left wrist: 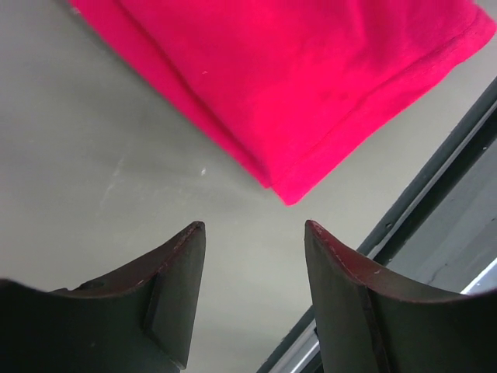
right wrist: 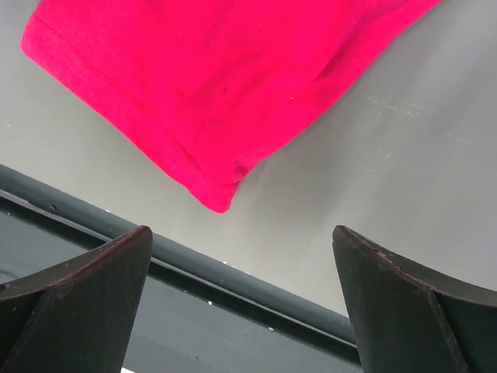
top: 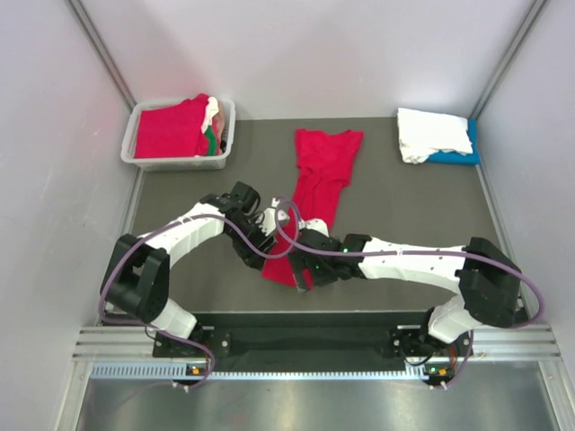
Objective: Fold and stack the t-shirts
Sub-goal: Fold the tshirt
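Red t-shirt [top: 316, 193] lies mid-table as a narrow strip running 12 to 6 o'clock. Left gripper [left wrist: 252, 225] is partly open and empty, just short of a hem corner. Right gripper [right wrist: 242, 229] is spread wide and empty, near the other corner. White t-shirt [top: 429, 133] lies on blue t-shirt [top: 460, 154] at 1 o'clock.

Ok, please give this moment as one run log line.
long folded bright red cloth t-shirt: flat on dark grey table | left jaws: open, empty, near hem corner | right jaws: open, empty, near other corner
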`<act>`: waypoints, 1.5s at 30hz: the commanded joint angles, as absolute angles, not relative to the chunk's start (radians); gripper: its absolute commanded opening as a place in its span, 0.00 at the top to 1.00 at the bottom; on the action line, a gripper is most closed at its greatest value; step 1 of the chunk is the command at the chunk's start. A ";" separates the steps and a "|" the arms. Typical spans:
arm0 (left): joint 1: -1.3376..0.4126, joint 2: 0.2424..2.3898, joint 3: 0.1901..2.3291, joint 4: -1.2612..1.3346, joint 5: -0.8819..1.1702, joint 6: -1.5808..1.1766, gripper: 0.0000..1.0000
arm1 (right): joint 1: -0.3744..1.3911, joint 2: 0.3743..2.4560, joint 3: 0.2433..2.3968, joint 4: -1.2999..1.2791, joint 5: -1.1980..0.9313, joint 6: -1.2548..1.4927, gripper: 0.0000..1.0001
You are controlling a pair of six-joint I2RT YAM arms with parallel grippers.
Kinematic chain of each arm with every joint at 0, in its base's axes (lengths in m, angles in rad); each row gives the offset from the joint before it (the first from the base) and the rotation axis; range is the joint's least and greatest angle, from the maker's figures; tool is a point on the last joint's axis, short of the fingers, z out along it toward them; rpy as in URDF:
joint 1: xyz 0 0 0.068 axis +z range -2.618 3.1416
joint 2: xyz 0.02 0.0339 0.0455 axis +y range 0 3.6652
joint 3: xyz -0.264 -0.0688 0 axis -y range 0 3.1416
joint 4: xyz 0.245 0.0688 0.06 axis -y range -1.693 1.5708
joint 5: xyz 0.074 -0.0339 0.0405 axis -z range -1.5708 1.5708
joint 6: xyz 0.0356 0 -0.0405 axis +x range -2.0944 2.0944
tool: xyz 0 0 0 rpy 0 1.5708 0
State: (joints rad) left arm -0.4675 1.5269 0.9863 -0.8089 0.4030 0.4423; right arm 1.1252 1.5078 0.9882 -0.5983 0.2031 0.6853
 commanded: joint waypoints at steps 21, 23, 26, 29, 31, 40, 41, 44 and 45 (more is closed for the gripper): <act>-0.600 1.486 0.890 -0.543 0.327 0.235 0.44 | 1.063 1.459 0.937 -0.442 0.252 0.752 0.00; -0.598 1.494 0.885 -0.531 0.316 0.230 0.45 | 1.051 1.450 0.939 -0.446 0.249 0.750 0.00; -0.597 1.512 0.873 -0.514 0.319 0.224 0.45 | 1.039 1.437 0.936 -0.443 0.241 0.758 0.00; -0.595 1.546 0.879 -0.506 0.350 0.216 0.46 | 1.032 1.425 0.936 -0.446 0.236 0.765 0.00; -0.594 1.578 0.893 -0.514 0.360 0.215 0.46 | 1.028 1.417 0.939 -0.449 0.236 0.770 0.00; -0.566 1.698 0.973 -0.603 0.422 0.241 0.48 | 1.026 1.391 0.931 -0.462 0.238 0.785 0.00; -0.563 1.695 0.976 -0.606 0.422 0.242 0.48 | 1.026 1.391 0.930 -0.463 0.236 0.782 0.00; -0.557 1.674 0.973 -0.607 0.419 0.245 0.69 | 1.023 1.396 0.928 -0.460 0.238 0.778 0.00; -0.557 1.675 0.973 -0.606 0.414 0.239 0.95 | 1.022 1.399 0.930 -0.460 0.235 0.778 0.00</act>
